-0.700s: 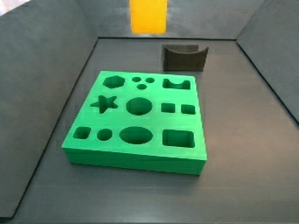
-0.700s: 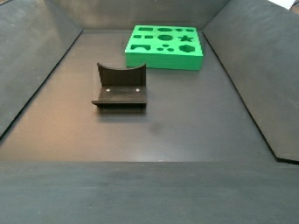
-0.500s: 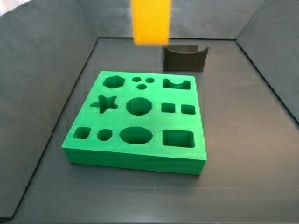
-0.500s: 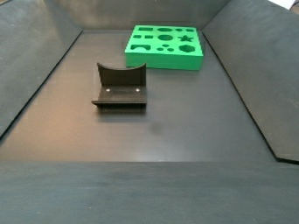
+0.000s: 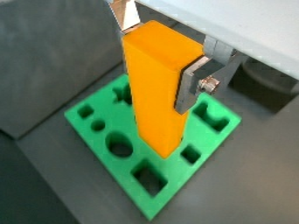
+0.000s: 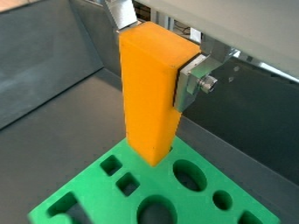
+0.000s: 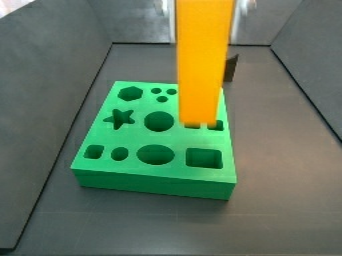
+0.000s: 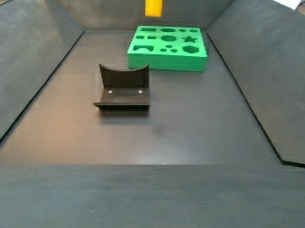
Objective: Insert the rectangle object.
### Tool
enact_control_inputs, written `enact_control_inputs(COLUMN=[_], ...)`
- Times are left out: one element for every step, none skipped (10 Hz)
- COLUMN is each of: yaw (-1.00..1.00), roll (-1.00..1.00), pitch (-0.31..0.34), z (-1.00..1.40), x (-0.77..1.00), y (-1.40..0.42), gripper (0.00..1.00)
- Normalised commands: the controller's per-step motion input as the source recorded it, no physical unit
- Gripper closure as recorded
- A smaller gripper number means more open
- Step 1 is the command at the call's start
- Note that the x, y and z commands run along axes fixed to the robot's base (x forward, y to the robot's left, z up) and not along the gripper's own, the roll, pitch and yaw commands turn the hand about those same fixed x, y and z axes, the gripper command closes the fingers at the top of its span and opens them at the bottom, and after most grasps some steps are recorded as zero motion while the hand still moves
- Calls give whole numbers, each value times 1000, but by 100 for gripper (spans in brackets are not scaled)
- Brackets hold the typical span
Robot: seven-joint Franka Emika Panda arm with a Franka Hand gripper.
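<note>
The rectangle object (image 5: 158, 83) is a tall orange-yellow block, and my gripper (image 5: 158, 51) is shut on its upper end, with a silver finger (image 5: 194, 80) flat against its side. Both wrist views show this hold (image 6: 155, 52). The block hangs upright over the green board (image 7: 154, 183), which has several shaped holes. In a side view the block (image 7: 203, 60) ends just above the board's far right area, near the small square holes. In a side view only its lower tip (image 8: 154, 7) shows, beyond the board (image 8: 167, 64). The gripper's fingers show at the top of one side view; it is out of frame in the other.
The dark fixture (image 8: 121, 87) stands on the grey floor, apart from the board; in a side view it (image 7: 233, 68) is mostly hidden behind the block. Sloping grey bin walls (image 7: 54, 110) close in the floor on the sides.
The block has come down and moved right, from high behind the board to over its far right part. Its tip has entered the other side view.
</note>
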Motion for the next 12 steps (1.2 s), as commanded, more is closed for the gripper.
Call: enact_control_inputs(yaw=[0,40,0,0,-57,-11,-86,-86,-106,0,6,129], roll=[190,200,56,0,0,-17,-161,-159,-119,-49,-27,-23], pitch=[60,1,21,27,34,40,20,66,83,23,0,0], z=[-883,-771,-560,-231,-154,-140,-214,-234,-374,-426,-466,-343], x=[91,-49,0,97,169,63,203,423,451,0,-323,-489], y=[-583,-369,-146,0,0,57,-40,-163,-77,0,26,49], gripper=[100,100,100,100,100,100,100,100,100,100,100,100])
